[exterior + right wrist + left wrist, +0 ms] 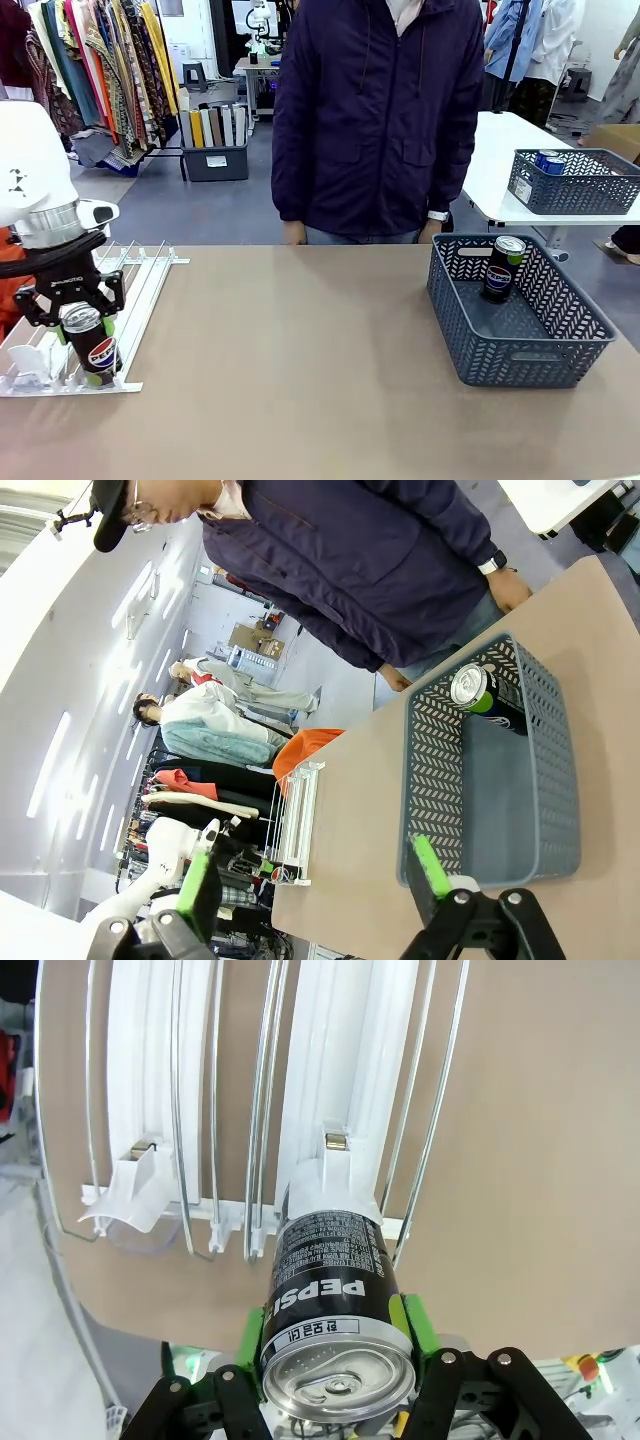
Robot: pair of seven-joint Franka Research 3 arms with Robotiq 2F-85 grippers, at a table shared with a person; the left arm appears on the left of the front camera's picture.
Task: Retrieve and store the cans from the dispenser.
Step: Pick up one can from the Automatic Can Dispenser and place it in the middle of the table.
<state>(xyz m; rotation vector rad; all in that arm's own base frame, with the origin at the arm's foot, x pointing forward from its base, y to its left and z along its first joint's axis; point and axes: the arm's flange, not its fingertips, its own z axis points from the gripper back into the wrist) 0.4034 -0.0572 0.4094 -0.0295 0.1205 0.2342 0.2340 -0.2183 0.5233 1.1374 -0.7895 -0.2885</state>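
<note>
A dark Pepsi can (92, 346) stands at the stopper end of the white wire dispenser (135, 290) at the table's left. My left gripper (73, 330) is shut on it, and in the left wrist view the green pads (412, 1322) press both sides of the can (335, 1300) just under its silver top. A second Pepsi can (503, 268) stands upright in the far part of the dark grey basket (520, 355) at the right. My right gripper (315, 875) hangs open above the table, with the basket (545, 780) and its can (485, 695) ahead of it.
A person in a dark jacket (375, 120) stands at the far edge of the table, hands down by the edge. Another grey basket (575, 185) with a blue can sits on a white table behind at the right. Bare tabletop lies between dispenser and basket.
</note>
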